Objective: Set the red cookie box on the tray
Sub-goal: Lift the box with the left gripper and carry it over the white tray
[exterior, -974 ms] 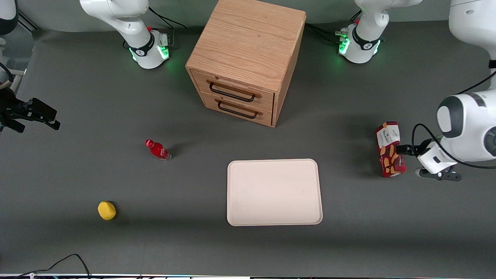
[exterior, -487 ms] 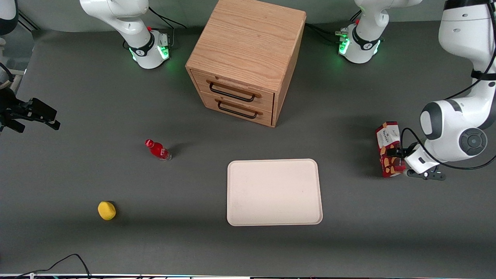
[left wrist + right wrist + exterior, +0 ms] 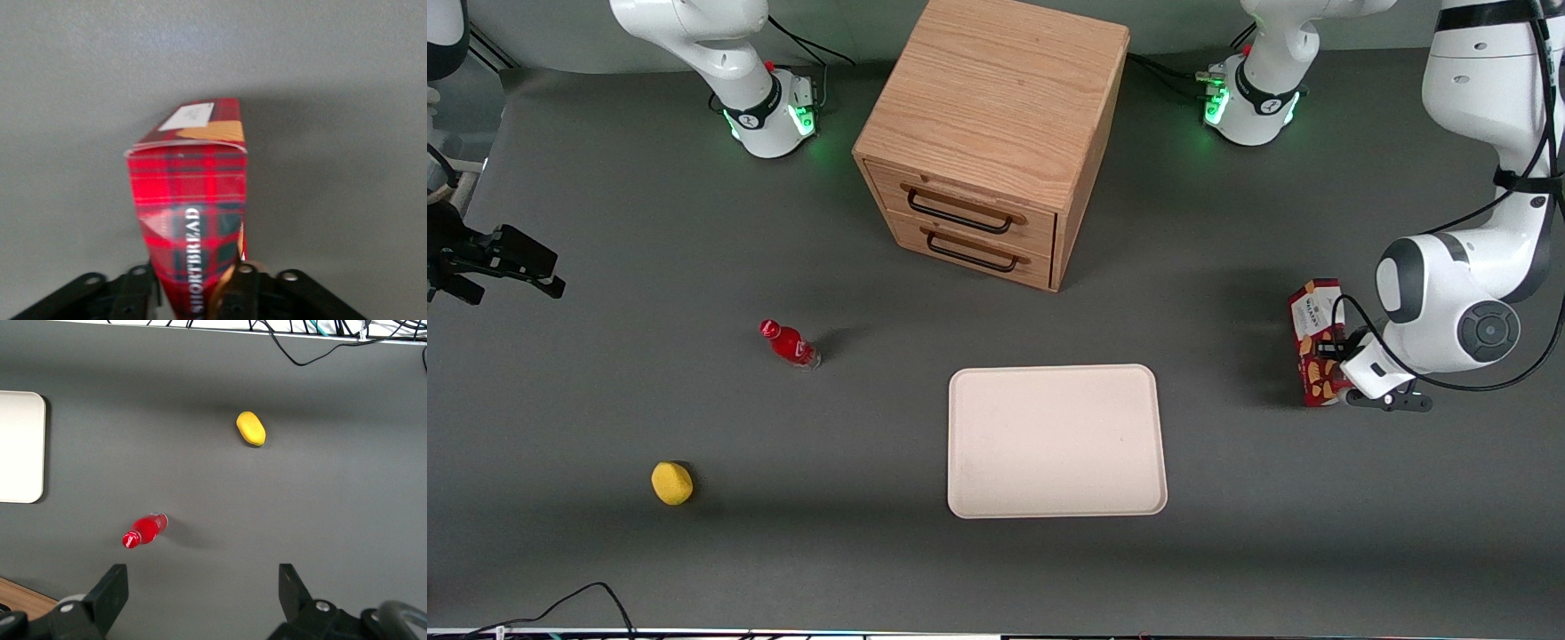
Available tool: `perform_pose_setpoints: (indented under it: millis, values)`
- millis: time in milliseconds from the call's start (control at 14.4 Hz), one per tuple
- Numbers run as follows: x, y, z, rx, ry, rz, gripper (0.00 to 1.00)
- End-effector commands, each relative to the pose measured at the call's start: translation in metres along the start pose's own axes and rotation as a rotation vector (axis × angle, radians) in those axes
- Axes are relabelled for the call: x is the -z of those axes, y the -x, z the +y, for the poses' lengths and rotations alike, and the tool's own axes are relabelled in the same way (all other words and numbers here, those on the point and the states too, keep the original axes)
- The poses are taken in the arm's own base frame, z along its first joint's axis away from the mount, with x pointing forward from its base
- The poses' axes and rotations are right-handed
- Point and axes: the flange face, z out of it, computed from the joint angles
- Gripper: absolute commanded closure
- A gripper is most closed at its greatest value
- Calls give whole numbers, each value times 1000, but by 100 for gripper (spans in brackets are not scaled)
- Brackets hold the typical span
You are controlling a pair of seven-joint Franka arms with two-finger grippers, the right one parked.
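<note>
The red cookie box (image 3: 1316, 351) lies on the grey table toward the working arm's end, apart from the tray (image 3: 1056, 440). Its white end panel points away from the front camera. My gripper (image 3: 1336, 364) reaches the box from above, low over the table, and is closing. In the left wrist view the tartan box (image 3: 190, 200) runs in between the two black fingers (image 3: 137, 293), one on each side. A thin strip of table still shows between one finger and the carton. The cream-white tray has nothing on it.
A wooden two-drawer cabinet (image 3: 991, 142) stands farther from the front camera than the tray. A small red bottle (image 3: 788, 343) and a yellow lemon-like object (image 3: 671, 483) lie toward the parked arm's end.
My arm has come down toward the box, so the fingers now straddle it instead of stopping above it. The box itself has barely moved.
</note>
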Motion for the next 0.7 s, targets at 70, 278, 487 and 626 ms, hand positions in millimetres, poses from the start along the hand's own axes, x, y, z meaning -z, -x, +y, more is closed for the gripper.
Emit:
perform_pose_setpoints:
  millis: [70, 278, 487, 626]
  values:
    - [19, 1, 6, -3, -4, -7, 100]
    - [107, -16, 42, -4, -7, -69, 100]
    - [154, -28, 105, 89, 11, -34, 100]
    - [165, -33, 155, 137, 83, 3, 100]
